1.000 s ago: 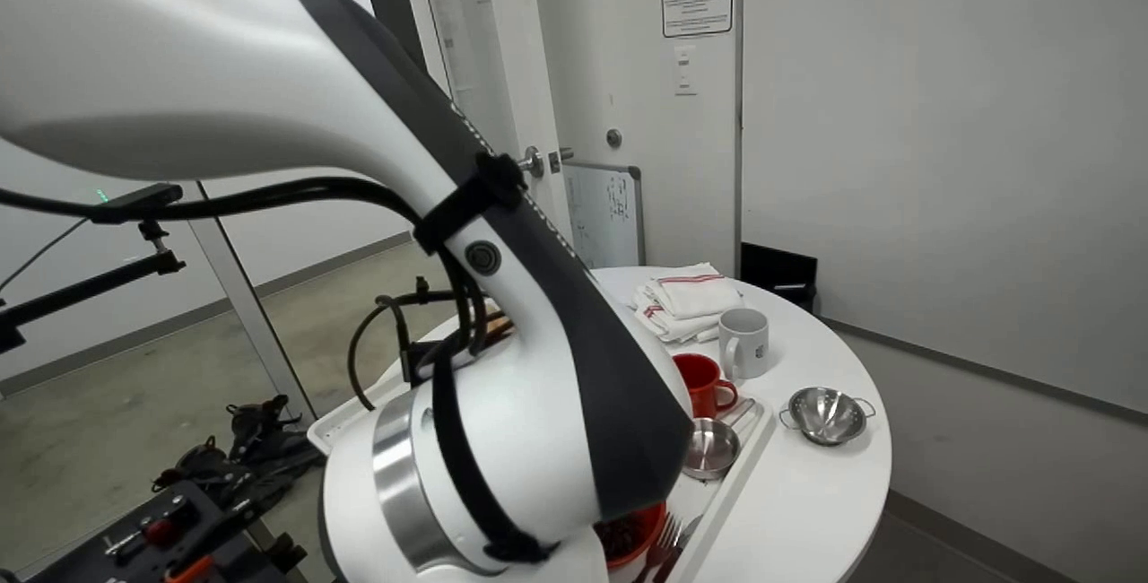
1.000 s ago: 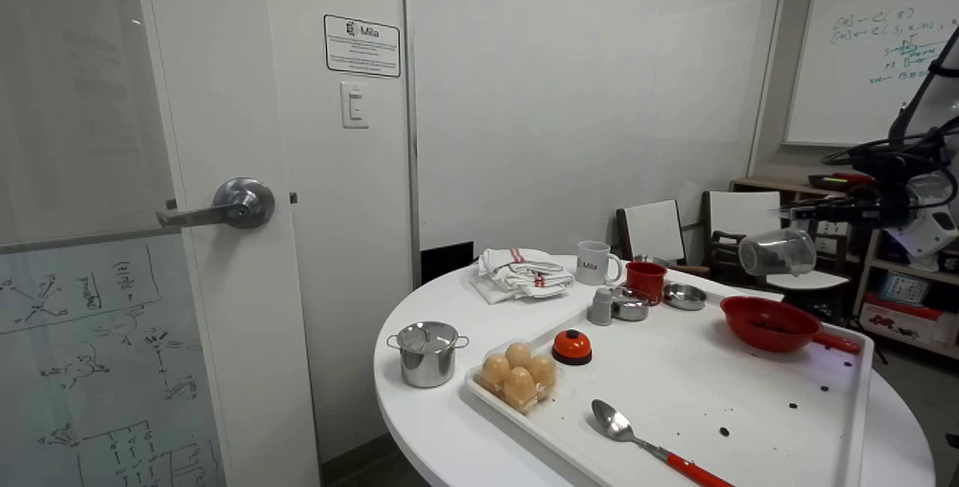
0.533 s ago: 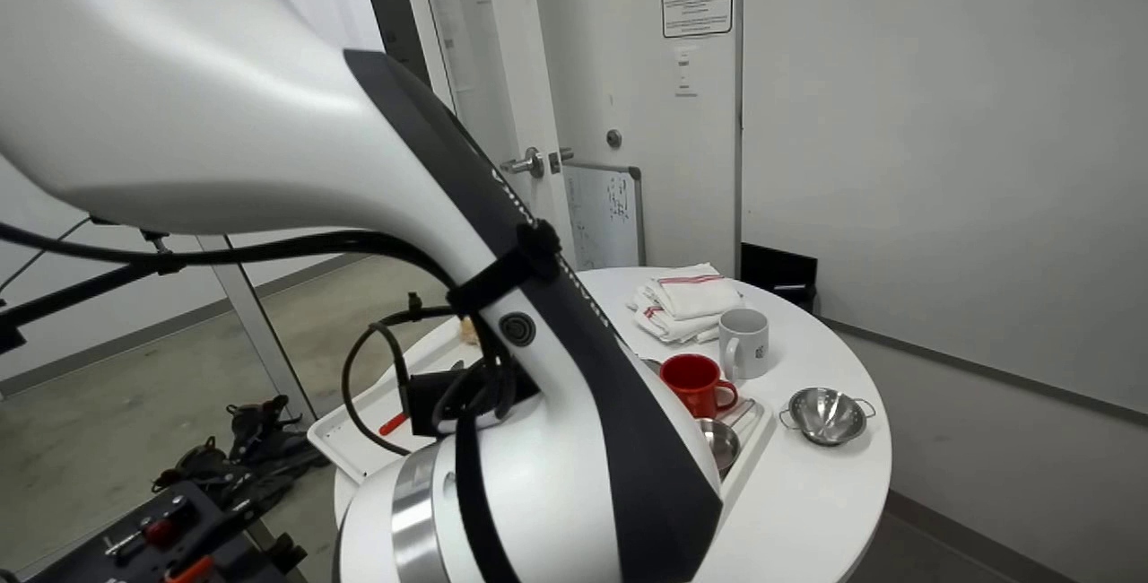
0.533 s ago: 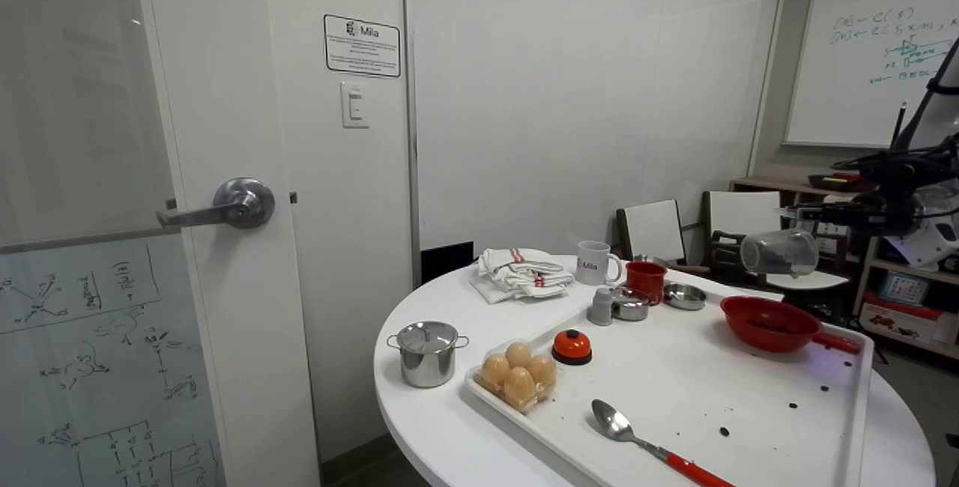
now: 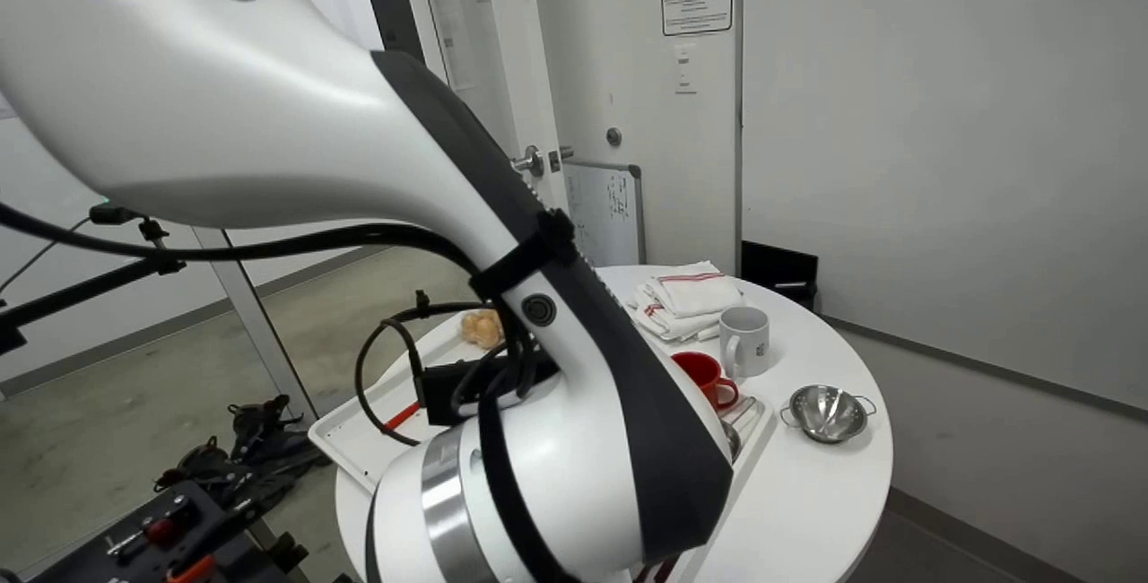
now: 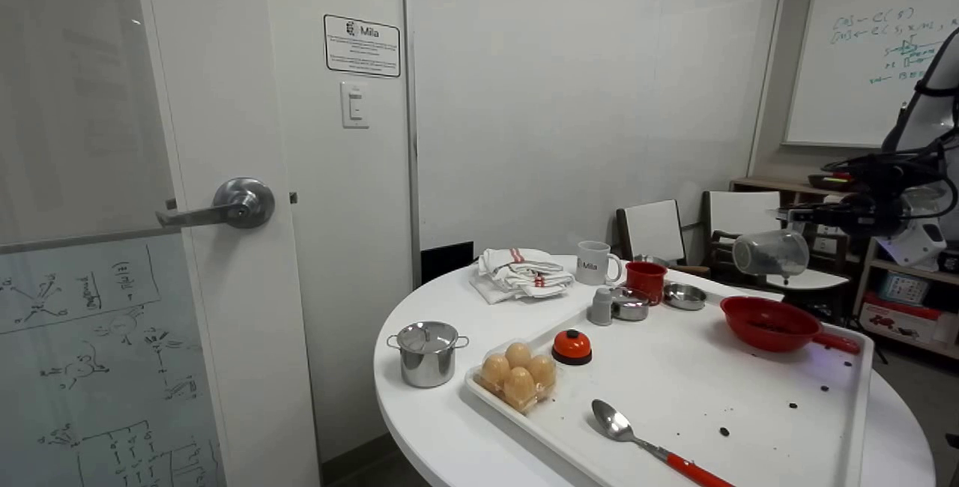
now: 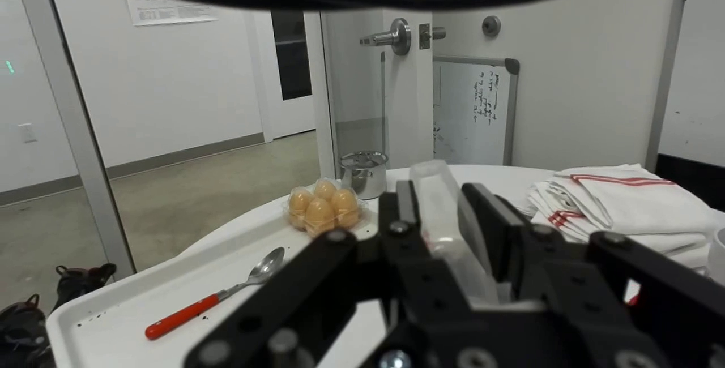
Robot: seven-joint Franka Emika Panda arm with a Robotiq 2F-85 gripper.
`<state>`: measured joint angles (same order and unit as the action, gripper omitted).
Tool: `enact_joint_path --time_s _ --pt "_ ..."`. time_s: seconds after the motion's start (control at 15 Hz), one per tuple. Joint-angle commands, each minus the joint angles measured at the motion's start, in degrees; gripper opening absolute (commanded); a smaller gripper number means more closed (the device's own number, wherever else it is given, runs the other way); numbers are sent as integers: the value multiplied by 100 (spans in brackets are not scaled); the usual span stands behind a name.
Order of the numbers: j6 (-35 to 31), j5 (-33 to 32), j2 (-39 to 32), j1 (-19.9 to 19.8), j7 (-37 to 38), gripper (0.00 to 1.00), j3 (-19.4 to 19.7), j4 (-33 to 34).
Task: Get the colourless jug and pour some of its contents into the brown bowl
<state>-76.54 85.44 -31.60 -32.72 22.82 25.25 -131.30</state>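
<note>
Two black fingers (image 7: 391,218) of the gripper (image 7: 439,198) stand narrowly spaced in the wrist view, clamped on part of the see-through greyish jug (image 7: 444,215); wall or handle, cannot tell (blurred). Left and beyond: white rectangular tray (image 7: 113,328) with a red-handled steel spoon (image 7: 192,314) and a clear pack of four tan eggs (image 7: 320,215). Shiny steel pot (image 7: 364,178) just behind the eggs. Right: folded white cloths with red stripes (image 7: 623,204).

In an exterior view: jug held in the air under the fingertips, tipped nearly onto its side. One dark speck (image 6: 785,279) at or just below its lower side. Round red bowl (image 6: 775,342) on the tray, lower in that view, dark bits (image 6: 772,327) in it; cannot tell whether the jug is directly over it. Orange-red dome with black base (image 6: 572,348) near the eggs.

In an exterior view: white and dark-grey arm (image 5: 574,457) hides gripper and jug. To its right: red cup (image 5: 704,377), pale grey mug (image 5: 744,341) and, on a round white table (image 5: 834,511), a two-handled steel bowl (image 5: 827,413).
</note>
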Motion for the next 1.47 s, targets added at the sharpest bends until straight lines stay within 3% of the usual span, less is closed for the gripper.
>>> enact_joint_path --time_s 0.0,0.4,0.73,1.0,1.2,1.4 --pt "-571 51 262 473 216 7 44 41" --pt "-2599 -150 894 1596 849 7 -132 7" --pt "-4651 -733 1422 2536 1689 7 -622 -94" --pt "-6264 -1228 1129 3209 2990 7 -1266 228" --pt "-6888 -2156 746 3607 4280 7 -1555 445" --pt "-6919 -3361 366 4140 5644 7 -1310 622"
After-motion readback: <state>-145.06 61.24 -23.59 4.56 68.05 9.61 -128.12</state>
